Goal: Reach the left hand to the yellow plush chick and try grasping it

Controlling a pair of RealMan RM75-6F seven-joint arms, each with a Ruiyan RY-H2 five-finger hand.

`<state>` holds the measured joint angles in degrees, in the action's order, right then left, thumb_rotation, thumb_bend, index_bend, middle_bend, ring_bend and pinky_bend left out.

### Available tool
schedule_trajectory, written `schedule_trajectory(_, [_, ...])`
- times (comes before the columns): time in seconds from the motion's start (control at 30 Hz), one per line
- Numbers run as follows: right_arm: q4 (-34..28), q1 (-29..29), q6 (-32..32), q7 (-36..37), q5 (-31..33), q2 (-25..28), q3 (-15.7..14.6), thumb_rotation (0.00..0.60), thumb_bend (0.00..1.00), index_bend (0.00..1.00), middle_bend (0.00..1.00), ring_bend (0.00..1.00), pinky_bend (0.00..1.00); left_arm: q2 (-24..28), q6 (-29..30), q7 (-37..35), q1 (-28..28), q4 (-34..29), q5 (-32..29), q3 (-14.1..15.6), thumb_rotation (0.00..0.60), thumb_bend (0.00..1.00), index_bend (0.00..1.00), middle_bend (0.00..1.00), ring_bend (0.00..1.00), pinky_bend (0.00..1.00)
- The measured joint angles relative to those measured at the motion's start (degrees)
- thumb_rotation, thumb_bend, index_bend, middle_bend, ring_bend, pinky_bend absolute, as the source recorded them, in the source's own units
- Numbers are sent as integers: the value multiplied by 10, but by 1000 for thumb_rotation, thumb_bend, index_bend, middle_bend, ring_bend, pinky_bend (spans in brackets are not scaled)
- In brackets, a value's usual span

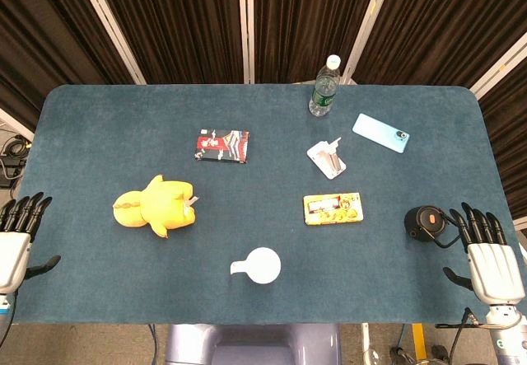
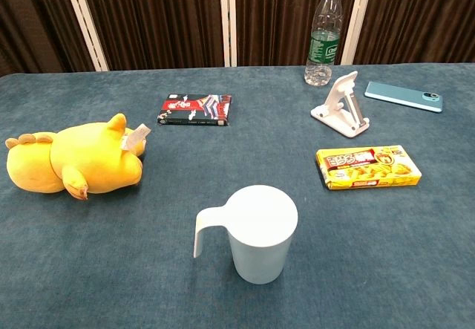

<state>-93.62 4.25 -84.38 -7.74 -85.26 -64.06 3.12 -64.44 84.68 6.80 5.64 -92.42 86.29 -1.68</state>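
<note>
The yellow plush chick (image 1: 155, 207) lies on its side on the left part of the blue table (image 1: 107, 126); the chest view shows the chick (image 2: 74, 160) at the left edge with a white tag on it. My left hand (image 1: 18, 237) hovers at the table's left edge, fingers apart, holding nothing, well to the left of the chick. At the front right edge my right hand (image 1: 490, 258) hovers with its fingers spread, empty. Neither hand shows in the chest view.
A white mug (image 1: 261, 266) stands near the front middle. Further back lie a dark snack packet (image 1: 222, 145), a yellow box (image 1: 333, 209), a white phone stand (image 1: 327, 158), a blue phone (image 1: 381, 133) and a water bottle (image 1: 324, 86). A small black round device (image 1: 425, 222) sits by my right hand.
</note>
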Motion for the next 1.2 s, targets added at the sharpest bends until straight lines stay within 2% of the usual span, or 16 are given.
schedule_trajectory(0.93, [-5, -1, 5, 5, -4, 5, -4, 600, 47, 0, 0, 0, 0, -4, -8, -4, 5, 0, -3, -2, 600, 169, 0, 0, 0, 0])
schedule_trajectory(1.03, [-5, 0, 9, 4, -3, 4, -5, 600, 47, 0, 0, 0, 0, -6, -14, -2, 9, 2, -4, -3, 600, 225, 0, 0, 0, 0])
schedule_trajectory(1.1, [-4, 1, 12, 2, -2, 3, -6, 600, 47, 0, 0, 0, 0, -9, -19, 0, 13, 5, -5, -4, 600, 310, 0, 0, 0, 0])
schedule_trajectory(1.17, [-3, 3, 17, 0, -2, 2, -7, 600, 47, 0, 0, 0, 0, -14, -26, 1, 19, 10, -5, -6, 600, 486, 0, 0, 0, 0])
schedule_trajectory(1.2, [-3, 3, 19, -1, -2, 1, -8, 600, 47, 0, 0, 0, 0, -17, -28, 1, 22, 13, -4, -6, 600, 615, 0, 0, 0, 0])
